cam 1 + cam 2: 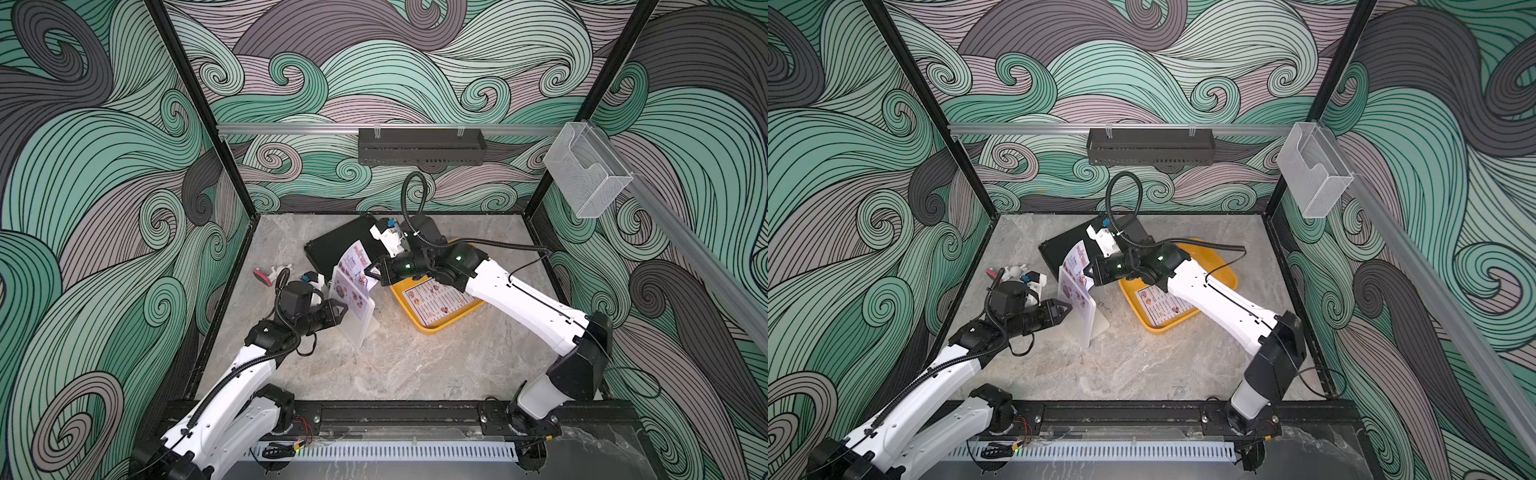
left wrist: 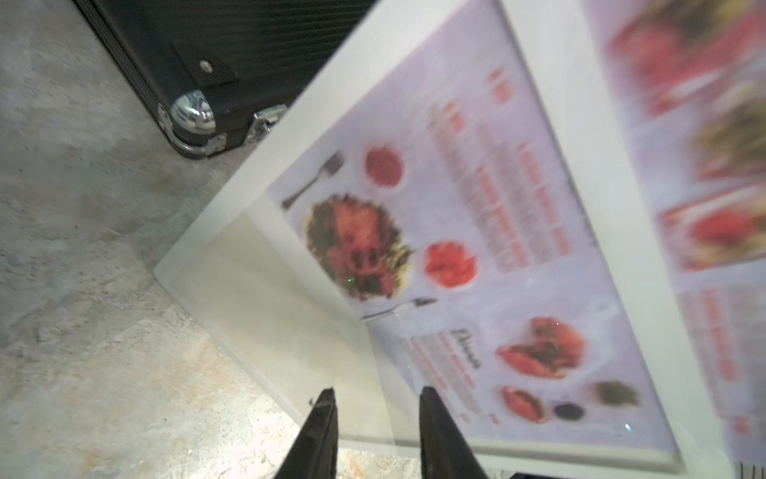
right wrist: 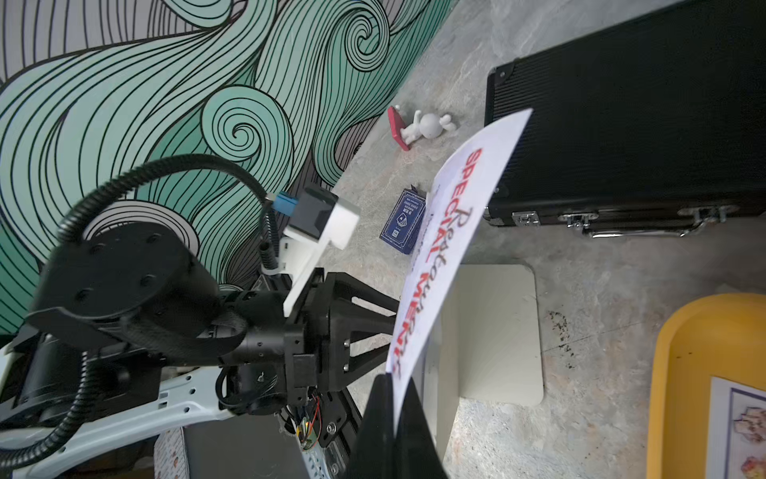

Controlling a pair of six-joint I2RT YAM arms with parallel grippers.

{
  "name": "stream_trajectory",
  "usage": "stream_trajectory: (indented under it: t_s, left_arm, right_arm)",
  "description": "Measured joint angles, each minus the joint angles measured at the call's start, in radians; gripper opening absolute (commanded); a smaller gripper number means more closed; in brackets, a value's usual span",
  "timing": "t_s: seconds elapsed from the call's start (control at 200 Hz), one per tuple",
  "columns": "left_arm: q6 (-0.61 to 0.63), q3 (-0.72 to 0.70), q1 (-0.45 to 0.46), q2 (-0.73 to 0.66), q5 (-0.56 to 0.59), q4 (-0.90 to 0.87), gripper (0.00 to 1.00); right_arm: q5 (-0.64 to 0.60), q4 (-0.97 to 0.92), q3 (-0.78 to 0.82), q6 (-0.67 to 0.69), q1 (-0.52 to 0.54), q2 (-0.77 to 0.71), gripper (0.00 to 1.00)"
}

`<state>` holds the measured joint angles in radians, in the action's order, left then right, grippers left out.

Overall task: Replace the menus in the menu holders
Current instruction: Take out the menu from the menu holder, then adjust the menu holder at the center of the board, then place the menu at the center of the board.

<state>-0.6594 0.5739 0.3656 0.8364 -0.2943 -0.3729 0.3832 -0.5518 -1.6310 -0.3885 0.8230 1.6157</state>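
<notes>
In both top views the Special Menu (image 1: 355, 259) stood partly out of the upright menu holder (image 1: 358, 328) mid-table, its top edge clenched in the right gripper (image 1: 370, 273). The Dim Sum Inn menu (image 1: 436, 300) lay in the yellow tray (image 1: 432, 331) to the right. From the left wrist, the left gripper (image 2: 375, 414) was in front of the holder's face, jaws apart; I couldn't tell whether it pressed. From the right wrist, the sheet bowed. I'd pull straight along the sleeve, with the holder steadied.
</notes>
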Motion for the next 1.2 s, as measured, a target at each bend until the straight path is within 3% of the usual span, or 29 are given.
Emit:
stream_trajectory:
  t_s: [0.185,0.335,0.741,0.836,0.976,1.086,1.201]
  left_arm:
    - [-0.024,-0.031,0.027,-0.012,-0.044,-0.015,0.33]
    - [-0.046,-0.034,0.054,0.06,-0.06,0.037,0.33]
    - [-0.06,0.056,0.137,0.316,-0.034,0.257,0.36]
    - [-0.061,0.056,0.142,0.29,0.04,0.252,0.38]
    - [-0.06,0.067,0.144,0.134,0.293,0.169,0.44]
    - [-0.011,0.139,0.105,0.016,0.478,0.076,0.52]
    - [0.048,0.261,0.016,-0.026,0.591,0.007,0.58]
  right_arm:
    - [0.005,-0.104,-0.12,0.102,-0.01,-0.082,0.0]
    - [0.01,-0.185,-0.164,0.202,-0.014,-0.185,0.0]
    - [-0.006,-0.369,-0.015,0.528,-0.027,-0.486,0.0]
    - [0.045,-0.397,0.06,0.58,-0.027,-0.543,0.0]
    - [0.157,-0.388,0.168,0.591,0.004,-0.607,0.0]
    - [0.222,-0.312,0.249,0.541,0.109,-0.616,0.0]
    - [0.234,-0.199,0.294,0.494,0.277,-0.556,0.0]
